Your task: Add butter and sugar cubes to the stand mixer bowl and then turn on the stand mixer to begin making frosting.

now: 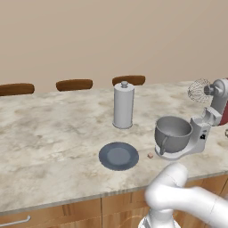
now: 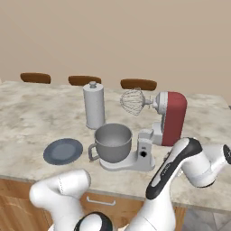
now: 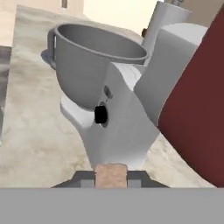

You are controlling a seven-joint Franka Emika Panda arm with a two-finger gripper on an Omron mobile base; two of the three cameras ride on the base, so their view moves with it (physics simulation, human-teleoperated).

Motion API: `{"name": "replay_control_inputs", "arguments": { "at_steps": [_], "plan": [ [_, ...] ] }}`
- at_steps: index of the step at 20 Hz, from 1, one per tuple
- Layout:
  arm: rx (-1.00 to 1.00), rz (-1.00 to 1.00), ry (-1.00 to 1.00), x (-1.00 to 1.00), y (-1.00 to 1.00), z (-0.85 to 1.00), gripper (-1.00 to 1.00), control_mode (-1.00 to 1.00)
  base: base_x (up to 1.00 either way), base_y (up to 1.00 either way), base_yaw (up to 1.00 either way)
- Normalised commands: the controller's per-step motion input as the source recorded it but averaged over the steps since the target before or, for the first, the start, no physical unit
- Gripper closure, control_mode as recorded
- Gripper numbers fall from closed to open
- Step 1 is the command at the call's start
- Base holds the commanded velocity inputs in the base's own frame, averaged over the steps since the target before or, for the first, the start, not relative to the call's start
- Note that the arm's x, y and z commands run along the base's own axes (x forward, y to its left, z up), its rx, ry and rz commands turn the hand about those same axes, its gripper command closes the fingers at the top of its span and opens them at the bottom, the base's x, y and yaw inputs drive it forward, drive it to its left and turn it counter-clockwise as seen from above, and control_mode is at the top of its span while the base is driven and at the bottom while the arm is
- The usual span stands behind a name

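My gripper (image 3: 111, 180) is shut on a small tan-pink sugar cube (image 3: 111, 173), held low beside the stand mixer (image 3: 122, 131), facing the side with its black knob (image 3: 101, 114). Another sugar cube (image 1: 150, 155) lies on the counter left of the mixer base. The grey stand mixer bowl (image 1: 172, 132) (image 2: 113, 142) (image 3: 96, 57) sits on the base, handle toward the front. The dark red head (image 2: 173, 117) is tilted back, with the wire whisk (image 2: 133, 101) raised clear of the bowl. The butter is out of view.
A flat blue-grey plate (image 1: 118, 156) (image 2: 63, 151) lies left of the mixer. A tall grey canister (image 1: 123, 106) (image 2: 94, 106) stands behind it. Brown chair backs (image 1: 74, 84) line the far edge of the marble counter (image 1: 53, 133).
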Motion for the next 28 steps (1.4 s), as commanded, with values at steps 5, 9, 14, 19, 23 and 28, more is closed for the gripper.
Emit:
{"name": "replay_control_inputs", "arguments": {
  "at_steps": [5,9,14,19,23,28],
  "plan": [
    [-0.15,0.15,0.0,-0.39,0.97,0.42,1.0,-1.0,0.0,0.0,0.0],
    [-0.15,0.16,0.0,-0.48,0.89,0.39,1.0,-1.0,0.0,0.0,0.0],
    [-0.15,0.16,0.0,-0.37,0.79,0.3,1.0,-1.0,0.0,0.0,0.0],
    [-0.14,0.16,0.0,-0.37,0.73,0.38,1.0,-1.0,0.0,0.0,0.0],
    [-0.14,0.16,0.0,-0.25,0.74,0.44,1.0,-1.0,0.0,0.0,0.0],
    [-0.14,0.14,0.0,-0.05,0.7,0.46,1.0,-1.0,0.0,0.0,0.0]
  ]
}}
